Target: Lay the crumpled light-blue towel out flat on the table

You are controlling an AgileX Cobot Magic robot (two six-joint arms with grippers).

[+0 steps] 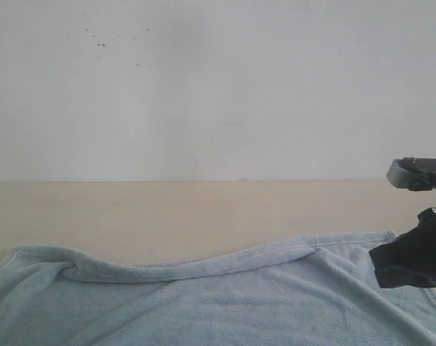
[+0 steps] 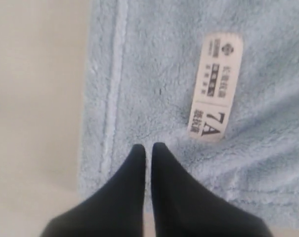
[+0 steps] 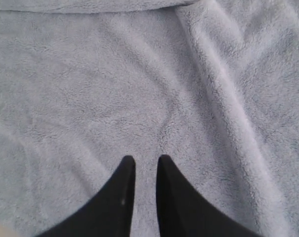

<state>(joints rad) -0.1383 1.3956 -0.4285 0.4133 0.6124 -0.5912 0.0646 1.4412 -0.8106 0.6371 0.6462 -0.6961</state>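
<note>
Towel (image 1: 203,303) beneath left tool (image 2: 148,146), right tool (image 3: 146,159).

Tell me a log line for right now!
towel: mostly spread, far edge rolled over | left gripper: shut, beside label | right gripper: above wrinkled towel

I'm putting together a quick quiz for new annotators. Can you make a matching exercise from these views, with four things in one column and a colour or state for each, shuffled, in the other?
Column A
1. towel
2. table
3. label tag
4. left gripper

Column B
a. pale beige and plain
b. white with dark print, lying on fluffy cloth
c. light blue, with a rolled fold along one edge
d. black, fingers closed together

Pairs: 1-c, 2-a, 3-b, 4-d
</note>
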